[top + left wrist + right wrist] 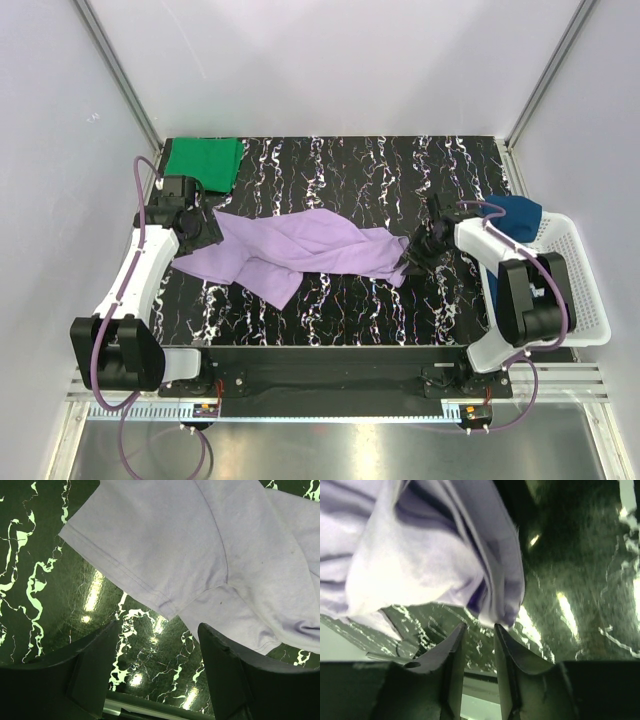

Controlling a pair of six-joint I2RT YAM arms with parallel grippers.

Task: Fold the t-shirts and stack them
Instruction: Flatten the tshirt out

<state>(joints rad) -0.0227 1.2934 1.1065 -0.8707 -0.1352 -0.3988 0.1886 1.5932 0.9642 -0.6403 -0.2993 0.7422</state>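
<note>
Here, a lavender t-shirt (300, 250) lies crumpled across the middle of the black table (420, 300). The left gripper (160, 630) gapes empty beside a sleeve (150, 555); the right gripper (480, 627) — fingers narrowly parted, holding nothing — sits at the opposite end. The cloth looks light and limp, best pinched at hems or corners.

Top camera looks down on the table (380, 170); both wrist cameras closely face the lavender shirt (290, 250).
</note>
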